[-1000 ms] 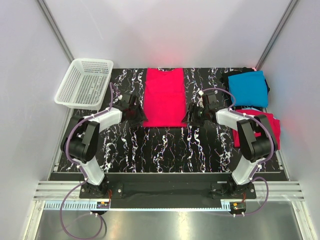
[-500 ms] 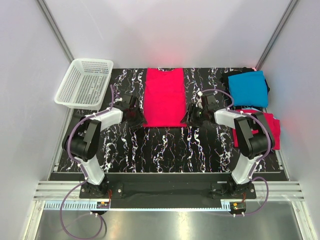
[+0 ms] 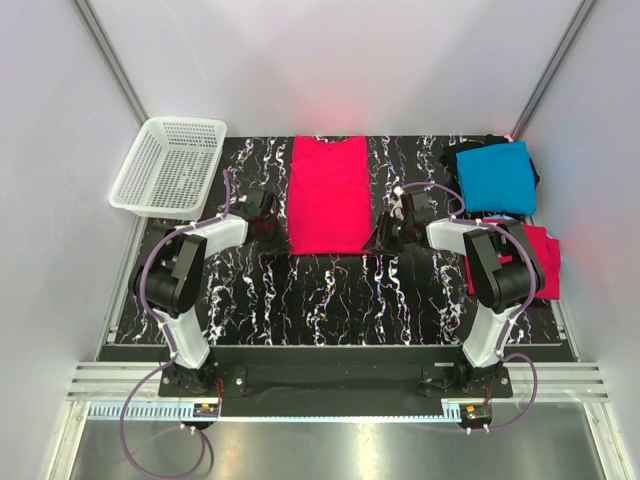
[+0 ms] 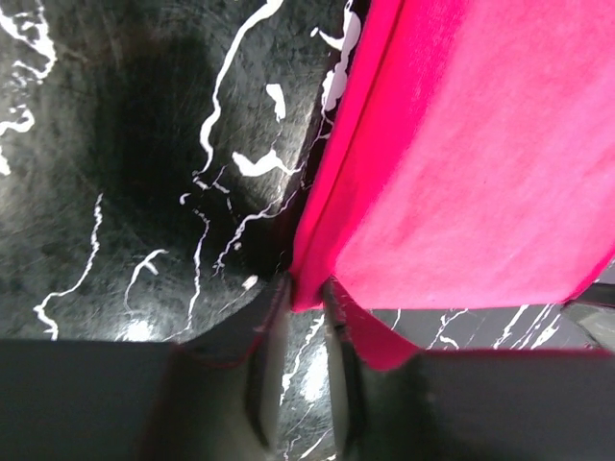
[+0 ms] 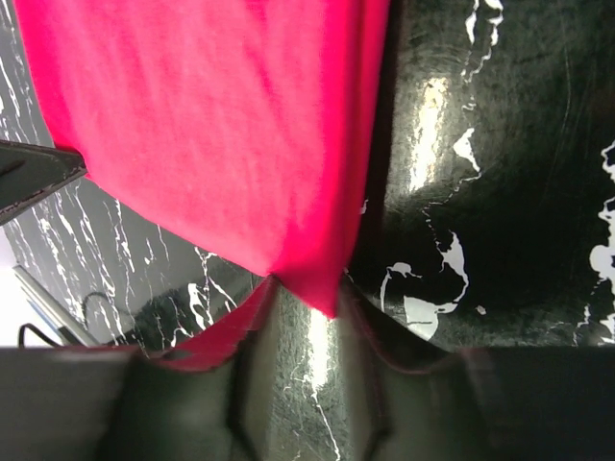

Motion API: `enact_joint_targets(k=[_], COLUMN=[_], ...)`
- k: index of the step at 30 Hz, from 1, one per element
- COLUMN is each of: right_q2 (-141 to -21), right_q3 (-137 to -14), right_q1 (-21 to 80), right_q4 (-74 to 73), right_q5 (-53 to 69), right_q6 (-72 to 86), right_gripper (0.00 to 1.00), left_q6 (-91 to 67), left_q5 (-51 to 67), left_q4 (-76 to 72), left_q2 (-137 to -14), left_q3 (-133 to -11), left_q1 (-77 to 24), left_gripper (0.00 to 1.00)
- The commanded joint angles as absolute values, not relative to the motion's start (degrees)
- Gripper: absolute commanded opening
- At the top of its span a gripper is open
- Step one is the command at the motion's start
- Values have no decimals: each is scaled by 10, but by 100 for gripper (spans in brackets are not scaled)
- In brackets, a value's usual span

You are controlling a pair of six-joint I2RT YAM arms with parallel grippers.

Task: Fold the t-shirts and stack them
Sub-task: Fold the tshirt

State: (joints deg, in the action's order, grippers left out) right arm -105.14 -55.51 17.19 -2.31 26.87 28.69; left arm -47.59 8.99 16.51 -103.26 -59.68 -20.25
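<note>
arms (image 3: 215,235) (image 3: 450,236): white, black joints | cables (image 3: 225,188): purple | left hand (image 4: 306,300), right hand (image 5: 307,317): dark

No text, label, brand mark or number can be read in any view. The bright pinkish-red cloth t-shirt (image 3: 328,195) shows plain fabric. The black, white-veined tabletop (image 3: 320,290) shows only its marbled pattern. The white plastic mesh basket (image 3: 165,165) shows only its grid of holes.

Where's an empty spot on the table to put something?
Bare: the table's near strip in front of the spread red shirt, and the far gap between it and the basket. Crowded: the right edge, with the blue shirt and folded red shirt.
</note>
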Motion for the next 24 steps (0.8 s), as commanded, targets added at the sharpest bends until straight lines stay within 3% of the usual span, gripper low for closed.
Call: enact_joint_targets(k=[1,2,4,5,24], right_q2=[-1061,-1062,-1060,-1060,-882], right_q3=[-562,-563,-563,-562,-449], right_q1=[172,172,172,172,190], right_q4=[-5,-6,-6,-6,-79], right_q5=[286,287,289,291,293], right_q6=[287,288,289,290,275], right_gripper=[34,24,13,0,0], left_q6=[-468,-468,-467,-467,-454], left_q5=[103,104,104,102,75], left_q4=[141,141,141,141,170], left_q2=[-1047,-1049,-1048,-1046,-887], left_q3=[-615,-614,-613,-609,-461], left_q1=[-204,-204,-204,-204,-229], left_gripper=[15,10,2,0,0])
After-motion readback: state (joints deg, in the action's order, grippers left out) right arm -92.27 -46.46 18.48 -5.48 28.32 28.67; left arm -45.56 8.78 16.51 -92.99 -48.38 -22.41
